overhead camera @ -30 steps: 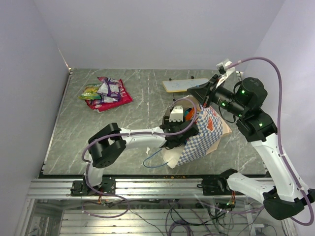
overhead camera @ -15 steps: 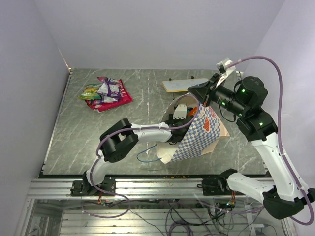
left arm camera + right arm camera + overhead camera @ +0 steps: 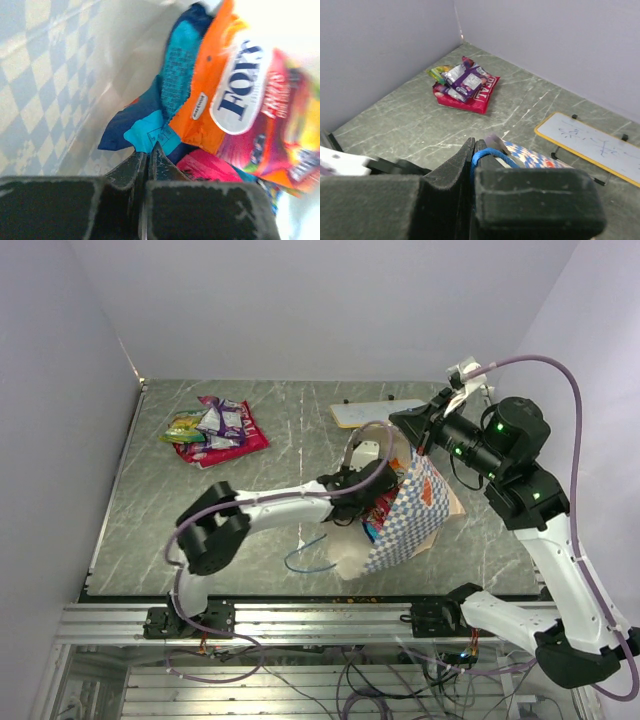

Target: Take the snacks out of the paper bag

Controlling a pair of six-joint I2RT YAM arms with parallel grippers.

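Note:
The blue-and-white checkered paper bag (image 3: 412,512) hangs tilted, mouth toward the left. My right gripper (image 3: 474,145) is shut on its blue cord handle (image 3: 492,153) and holds that side up. My left arm (image 3: 290,508) reaches into the mouth. Inside, my left gripper (image 3: 148,150) is shut, its tips pinching the cyan corner of a blue snack packet (image 3: 172,95). An orange packet (image 3: 220,85) and a pink one (image 3: 202,167) lie against it. More snacks (image 3: 215,428) lie in a pile on the table at the far left.
A flat cream board (image 3: 375,412) on black feet stands behind the bag. The bag's other blue cord handle (image 3: 310,558) trails on the table near the front edge. The checkered bag wall (image 3: 40,90) is close on the left of my left gripper.
My left gripper pushed deeper into the bag and went from open to shut at the blue packet's corner. The loose handle shifted. My right gripper kept its hold.

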